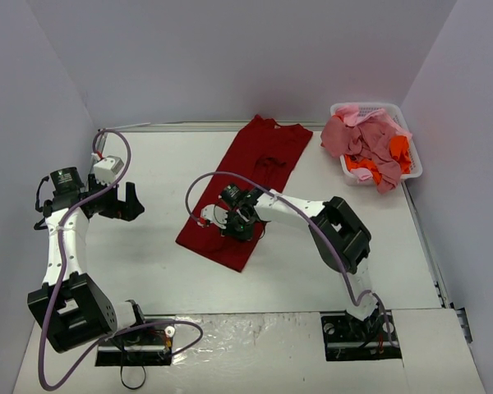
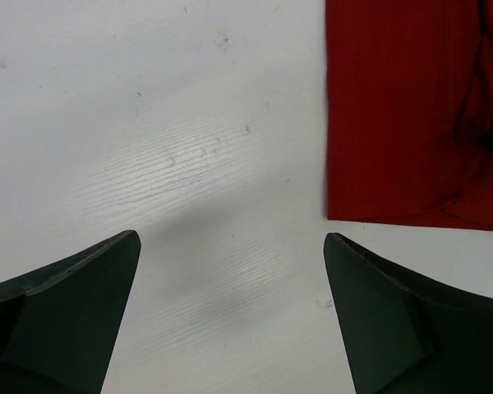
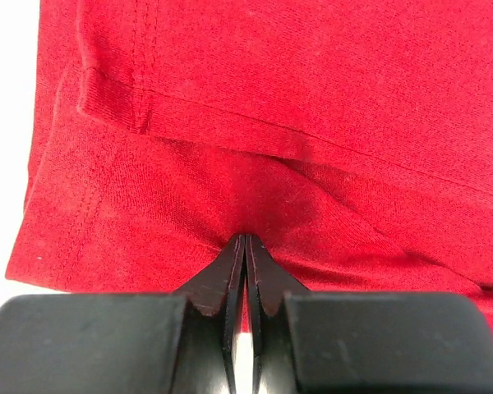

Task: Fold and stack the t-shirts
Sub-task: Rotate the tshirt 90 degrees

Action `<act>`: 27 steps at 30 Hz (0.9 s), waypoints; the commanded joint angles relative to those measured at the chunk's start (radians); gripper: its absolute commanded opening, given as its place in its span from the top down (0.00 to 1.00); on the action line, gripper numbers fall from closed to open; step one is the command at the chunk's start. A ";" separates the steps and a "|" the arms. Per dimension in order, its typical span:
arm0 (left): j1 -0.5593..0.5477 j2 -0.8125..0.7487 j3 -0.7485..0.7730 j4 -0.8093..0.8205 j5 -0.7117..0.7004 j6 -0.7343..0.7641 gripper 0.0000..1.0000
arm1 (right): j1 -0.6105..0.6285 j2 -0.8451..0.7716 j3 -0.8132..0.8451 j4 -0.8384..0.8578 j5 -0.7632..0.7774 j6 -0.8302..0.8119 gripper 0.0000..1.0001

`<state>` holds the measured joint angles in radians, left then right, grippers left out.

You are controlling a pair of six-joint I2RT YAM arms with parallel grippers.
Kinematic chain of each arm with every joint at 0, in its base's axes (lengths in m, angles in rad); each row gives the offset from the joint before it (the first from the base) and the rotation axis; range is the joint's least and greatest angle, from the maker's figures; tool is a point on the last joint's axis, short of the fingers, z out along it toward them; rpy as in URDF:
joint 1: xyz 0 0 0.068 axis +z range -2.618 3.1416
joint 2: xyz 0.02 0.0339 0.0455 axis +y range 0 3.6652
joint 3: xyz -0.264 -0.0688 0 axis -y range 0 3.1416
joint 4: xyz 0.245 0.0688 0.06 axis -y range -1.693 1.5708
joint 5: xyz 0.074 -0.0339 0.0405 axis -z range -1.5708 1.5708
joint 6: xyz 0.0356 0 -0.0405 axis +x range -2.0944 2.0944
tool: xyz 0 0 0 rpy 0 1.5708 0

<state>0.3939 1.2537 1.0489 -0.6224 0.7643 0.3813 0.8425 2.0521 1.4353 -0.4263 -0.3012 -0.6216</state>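
- White, wood-grained table (image 1: 148,254) is enclosed by pale lavender walls (image 1: 230,57) at the back and on both sides.
- One dark red t-shirt (image 1: 263,156) is laid flat near the middle of the table, folded into a long narrow strip.
- Its long axis is set on a diagonal, from the near left to the far right. The collar end is pointed toward the back wall and the bottom hem toward the arm bases.
- The right gripper (image 1: 237,222) is lowered onto the near half of this strip, with its arm stretched in from the right.
- In the right wrist view the right gripper (image 3: 244,242) is seen clenched, its fingers (image 3: 222,279) pressed flat together. The tips are touching the red cloth (image 3: 312,98), and creases are drawn toward them. Whether a pinch of cloth is caught between them cannot be told.
- A stitched hem (image 3: 140,74) is seen lying over the cloth beyond the tips.
- The left gripper (image 1: 123,201) is held released, jaws spread wide, above bare table, apart from the shirt's left side.
- In the left wrist view the left gripper (image 2: 230,328) is shown with nothing between its fingers (image 2: 66,320), and a straight edge of the red shirt (image 2: 411,115) is seen at the upper right.
- A white plastic basket (image 1: 415,168) is placed at the far right corner, heaped with pink t-shirts (image 1: 345,135) and bright orange t-shirts (image 1: 366,174), some draped over its rim.
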 commanded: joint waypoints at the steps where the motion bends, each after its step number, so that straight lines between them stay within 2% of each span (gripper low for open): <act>1: 0.006 -0.019 0.016 0.003 0.036 0.005 0.06 | -0.034 0.103 -0.142 -0.351 -0.042 -0.023 1.00; 6: 0.006 -0.013 0.020 -0.007 0.040 0.011 0.06 | -0.111 0.141 -0.203 -0.373 -0.038 -0.007 1.00; 13: 0.006 -0.019 0.019 -0.003 0.052 0.010 0.06 | -0.316 0.135 -0.211 -0.373 0.000 0.033 1.00; 18: 0.006 -0.013 0.023 -0.010 0.063 0.011 0.06 | -0.376 0.120 -0.240 -0.377 0.065 0.042 1.00; 27: 0.005 -0.011 0.023 -0.011 0.078 0.016 0.06 | -0.390 0.054 -0.207 -0.523 0.002 -0.032 1.00</act>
<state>0.3939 1.2537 1.0489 -0.6250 0.8108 0.3832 0.4469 2.0315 1.2922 -0.8627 -0.5240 -0.5594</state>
